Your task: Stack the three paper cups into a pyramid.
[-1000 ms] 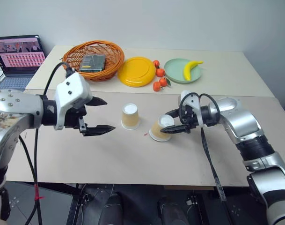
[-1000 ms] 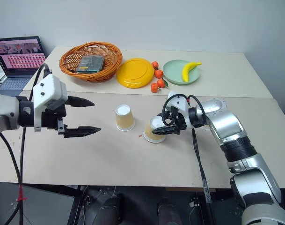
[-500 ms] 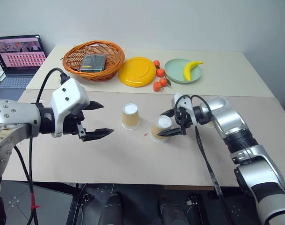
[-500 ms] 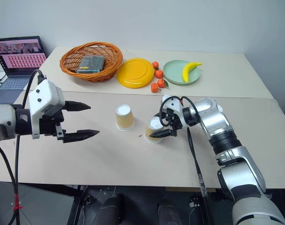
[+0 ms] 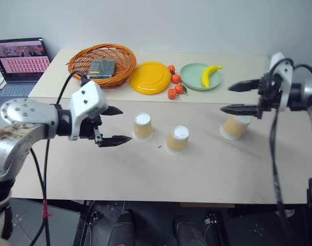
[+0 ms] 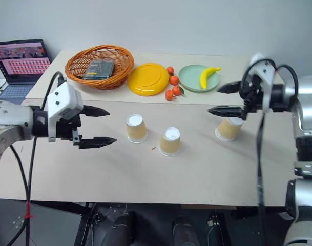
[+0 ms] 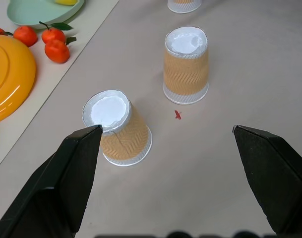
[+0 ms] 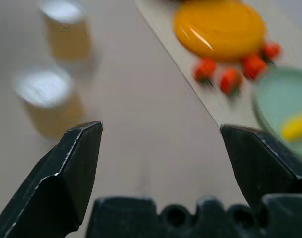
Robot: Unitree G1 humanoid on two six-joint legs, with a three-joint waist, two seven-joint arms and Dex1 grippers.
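Paper cups, three of them, stood upside down and apart in a loose row across the middle of the frame: left cup (image 5: 143,127), middle cup (image 5: 178,139), right cup (image 5: 235,126). None was stacked. Table (image 5: 145,174), the largest thing, spanned the frame. Laptop (image 5: 20,64) sat upper left. Wicker basket (image 5: 102,65) sat upper centre-left, yellow plate (image 5: 150,78) beside it, then green plate (image 5: 196,78) bearing a banana (image 5: 210,74), with tangerines (image 5: 174,86) between the plates. Left gripper (image 5: 115,125), fingers spread wide, hung empty left of the left cup. Right gripper (image 5: 240,97), fingers likewise apart, hung empty just above the right cup.
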